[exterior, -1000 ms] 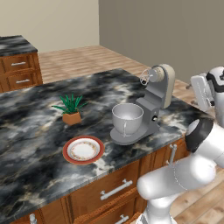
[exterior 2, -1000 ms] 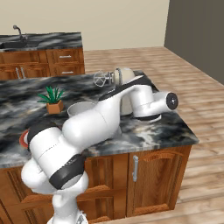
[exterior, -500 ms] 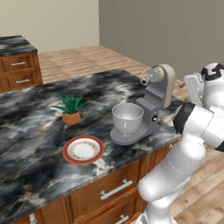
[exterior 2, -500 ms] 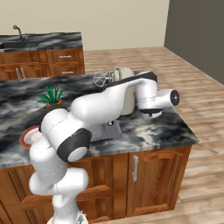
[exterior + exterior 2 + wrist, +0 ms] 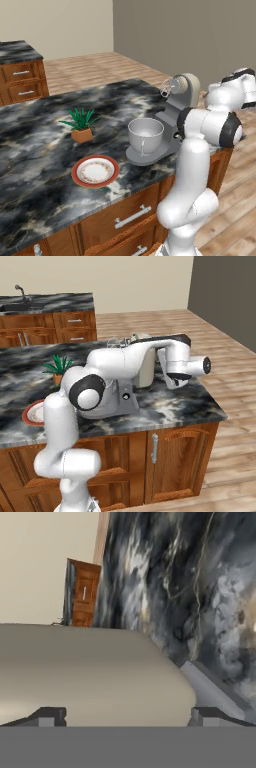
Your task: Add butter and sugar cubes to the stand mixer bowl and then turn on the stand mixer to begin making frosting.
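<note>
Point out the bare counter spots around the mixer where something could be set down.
Bare marble lies left of the potted plant and the plate, and along the far edge behind the plant. In the right base view, the counter corner right of the stand mixer is bare. It is crowded where the stand mixer bowl, plate and plant cluster.

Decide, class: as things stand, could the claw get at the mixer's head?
Probably yes. In the hand view the claw is open, one fingertip on either side of the beige mixer head, which lies right ahead with nothing between. Whether it touches yet cannot be told.
</note>
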